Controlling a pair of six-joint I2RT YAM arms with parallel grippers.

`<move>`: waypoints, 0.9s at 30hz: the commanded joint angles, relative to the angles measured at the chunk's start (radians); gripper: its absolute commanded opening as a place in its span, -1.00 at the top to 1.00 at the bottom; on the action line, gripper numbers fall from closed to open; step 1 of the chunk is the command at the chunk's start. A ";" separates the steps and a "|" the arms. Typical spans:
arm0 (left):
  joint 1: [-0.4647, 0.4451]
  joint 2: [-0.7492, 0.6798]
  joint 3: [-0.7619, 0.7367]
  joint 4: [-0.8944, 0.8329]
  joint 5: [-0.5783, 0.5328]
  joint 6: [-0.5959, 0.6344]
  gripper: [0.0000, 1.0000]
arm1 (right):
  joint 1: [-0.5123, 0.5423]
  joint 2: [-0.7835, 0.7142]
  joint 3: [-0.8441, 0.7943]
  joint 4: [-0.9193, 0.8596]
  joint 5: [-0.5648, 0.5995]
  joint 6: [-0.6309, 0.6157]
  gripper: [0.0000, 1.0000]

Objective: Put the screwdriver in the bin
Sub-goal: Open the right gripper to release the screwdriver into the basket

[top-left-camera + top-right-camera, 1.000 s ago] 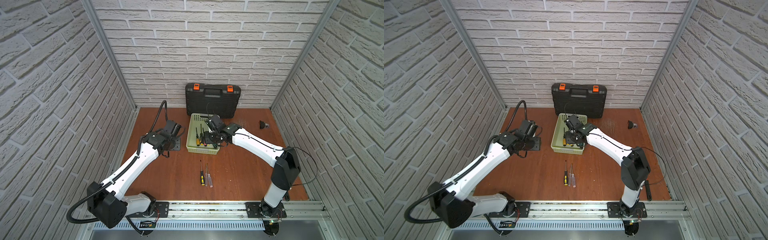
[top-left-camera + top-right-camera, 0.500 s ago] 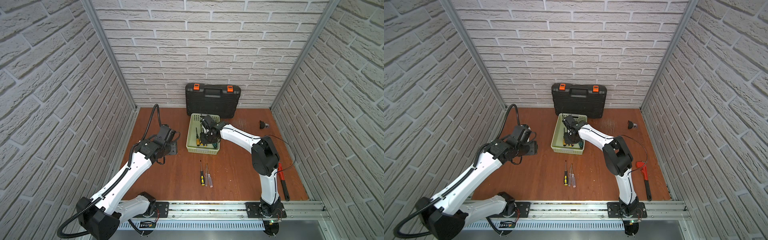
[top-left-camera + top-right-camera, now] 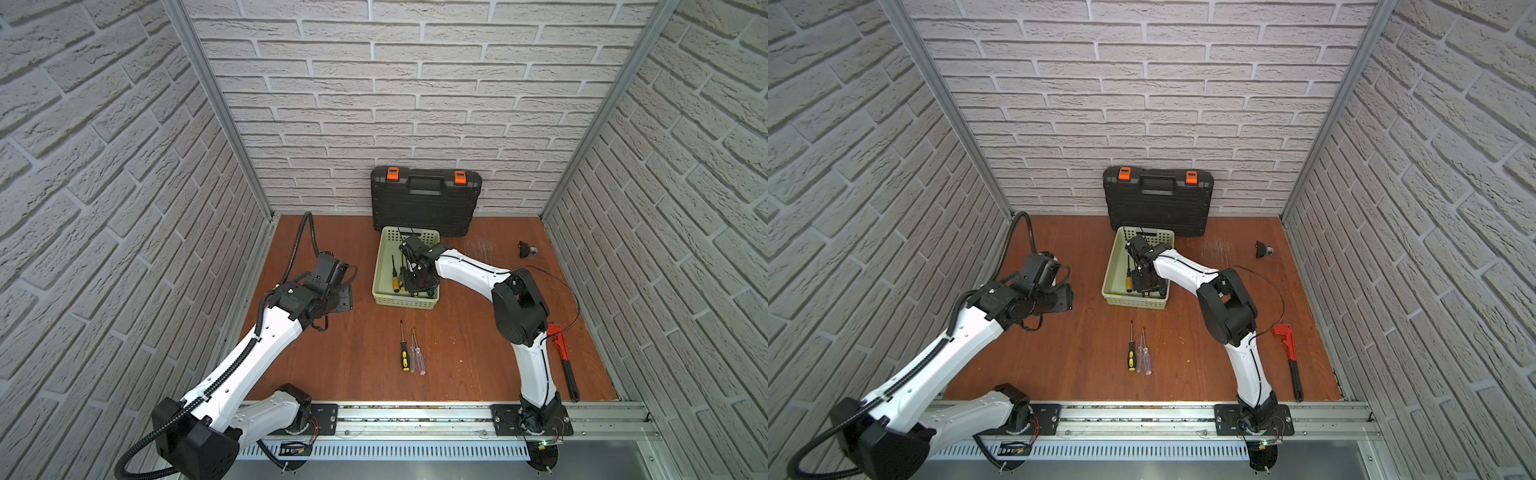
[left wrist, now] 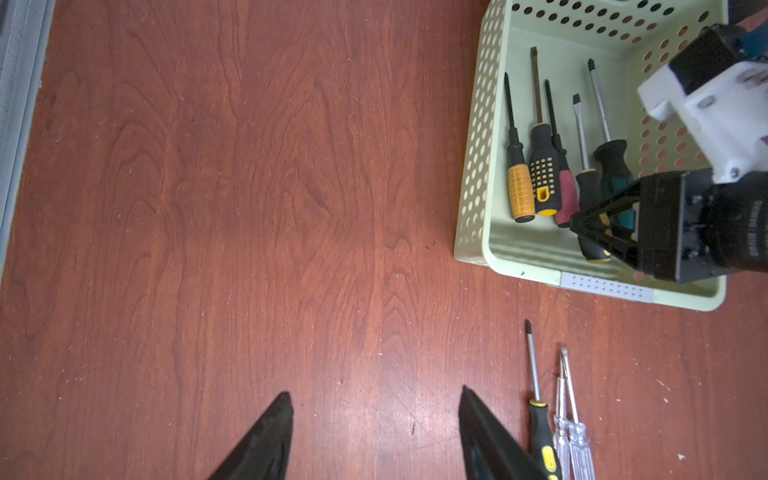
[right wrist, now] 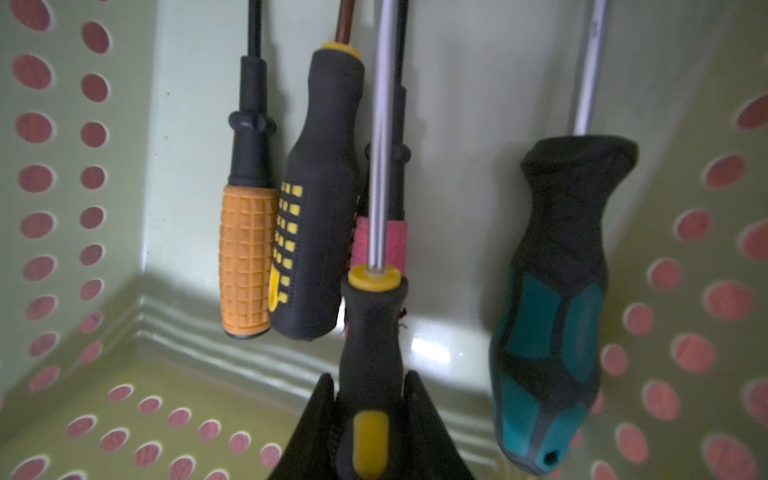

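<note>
The black-handled, yellow-collared screwdriver [image 5: 372, 332] sits low inside the pale green perforated plastic bin [image 5: 104, 374], at the worktop's back edge. The right gripper [image 5: 369, 377] pinches its handle. Judged remaining: release. Four other screwdrivers [image 4: 544, 166] lie alongside. The left gripper [image 4: 375, 392] hovers spread. Three loose screwdrivers [image 3: 412, 351] lie mid-worktop, obstructing nothing.

Item 1, screwdriver [image 5: 372, 328]: you'll find a black handle with a yellow collar and yellow butt inset, and a plain steel shaft. The right gripper [image 5: 369, 376] clamps its handle inside the bin [image 3: 405, 301]. The handle sits near the front wall and the shaft runs toward the far end. You cannot tell whether it touches the floor.

Item 2, bin: pale green, rectangular, with perforated walls. It stands upright at the back middle of the table [image 3: 353, 353].
</note>
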 commanded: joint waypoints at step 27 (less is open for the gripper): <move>0.020 -0.036 -0.014 -0.015 0.057 0.001 -0.28 | -0.018 -0.010 0.114 -0.059 -0.003 -0.047 0.34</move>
